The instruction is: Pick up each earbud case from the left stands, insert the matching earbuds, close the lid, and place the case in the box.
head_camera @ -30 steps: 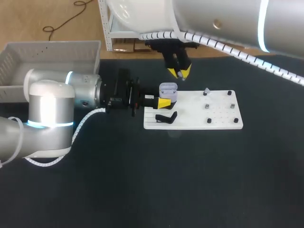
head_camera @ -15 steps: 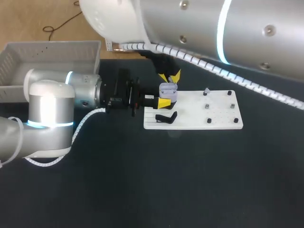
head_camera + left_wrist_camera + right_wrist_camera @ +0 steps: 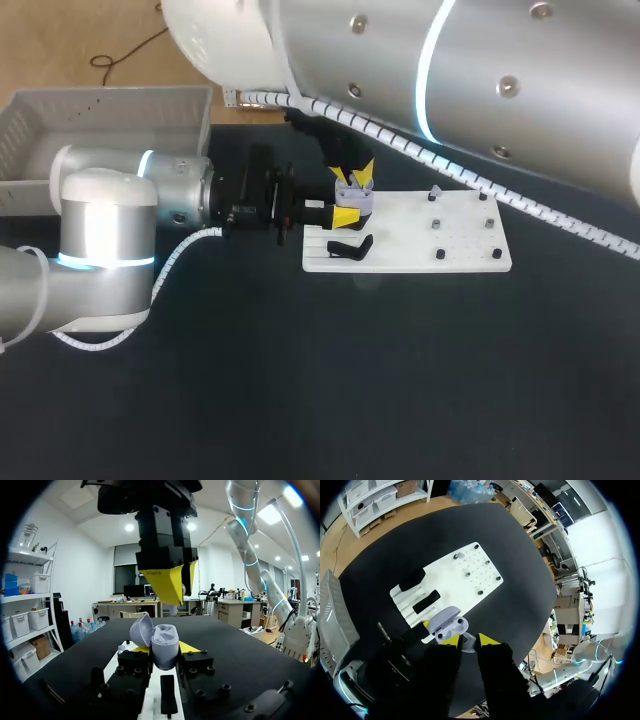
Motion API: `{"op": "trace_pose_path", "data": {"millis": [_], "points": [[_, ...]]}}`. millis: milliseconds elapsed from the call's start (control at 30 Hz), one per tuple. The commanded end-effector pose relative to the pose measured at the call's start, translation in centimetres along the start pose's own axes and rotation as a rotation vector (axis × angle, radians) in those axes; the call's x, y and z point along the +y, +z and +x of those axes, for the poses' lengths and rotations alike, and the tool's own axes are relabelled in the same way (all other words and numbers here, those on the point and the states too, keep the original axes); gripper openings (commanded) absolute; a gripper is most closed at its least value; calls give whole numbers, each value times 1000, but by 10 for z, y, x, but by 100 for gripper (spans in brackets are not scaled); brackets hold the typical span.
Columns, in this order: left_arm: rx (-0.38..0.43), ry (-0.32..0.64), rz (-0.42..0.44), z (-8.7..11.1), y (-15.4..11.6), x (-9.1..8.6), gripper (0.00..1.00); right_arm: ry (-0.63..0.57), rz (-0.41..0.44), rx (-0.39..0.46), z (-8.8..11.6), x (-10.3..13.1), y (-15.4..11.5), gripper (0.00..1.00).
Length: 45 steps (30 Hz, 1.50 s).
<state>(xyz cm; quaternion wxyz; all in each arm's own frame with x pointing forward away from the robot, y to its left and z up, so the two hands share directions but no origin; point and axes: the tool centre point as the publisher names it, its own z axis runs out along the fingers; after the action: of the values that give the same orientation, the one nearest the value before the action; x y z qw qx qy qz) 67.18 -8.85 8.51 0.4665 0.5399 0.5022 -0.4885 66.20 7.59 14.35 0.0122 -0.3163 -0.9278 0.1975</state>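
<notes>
- One grey box (image 3: pixel 110 100) sits at the 10 o'clock corner of the dark worktop (image 3: pixel 300 400), right beside the left arm.
- The left arm comes in from 9 o'clock and lies level above the worktop. Its left end effector (image 3: pixel 165 649) is closed on the earbud case (image 3: pixel 355 197), with a yellow tip pressed to each side of the case's lower body.
- The pale lilac case is held upright over the 10 o'clock corner of the white board (image 3: pixel 460 250). Its lid is tipped back and open, and the left wrist view shows the hollow inside.
- A black stand (image 3: pixel 350 247) lies on the slotted part of the board at its 8 o'clock corner, just beside the left end effector's fingers and at 6 o'clock from the case.
- The right arm sweeps in from 2 o'clock. Its right end effector (image 3: pixel 352 176) points down directly above the open case, with the yellow tips just over the rim.
- The right end effector's fingers stand only slightly apart and pinch a small grey earbud (image 3: pixel 467 645) from both sides. The earbud hangs right above the case; whether it touches the case cannot be told.
- The board lies flat just past the worktop's middle towards 1 o'clock. Several short dark pegs stand on its 3 o'clock half.
- A small grey piece (image 3: pixel 435 192) sits on a peg at the board's 12 o'clock edge, too small to identify.
</notes>
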Motion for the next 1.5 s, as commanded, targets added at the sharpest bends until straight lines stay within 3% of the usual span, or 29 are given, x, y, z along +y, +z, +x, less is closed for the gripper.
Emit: {"op": "trace_pose_path", "data": {"millis": [33,1500], "points": [[-2,3,-5,0,0,-2,0,1,-3,5,-2,0,3,0],[-2,3,-5,0,0,-2,0,-3,-2,46,-9,4,21,0]]}}
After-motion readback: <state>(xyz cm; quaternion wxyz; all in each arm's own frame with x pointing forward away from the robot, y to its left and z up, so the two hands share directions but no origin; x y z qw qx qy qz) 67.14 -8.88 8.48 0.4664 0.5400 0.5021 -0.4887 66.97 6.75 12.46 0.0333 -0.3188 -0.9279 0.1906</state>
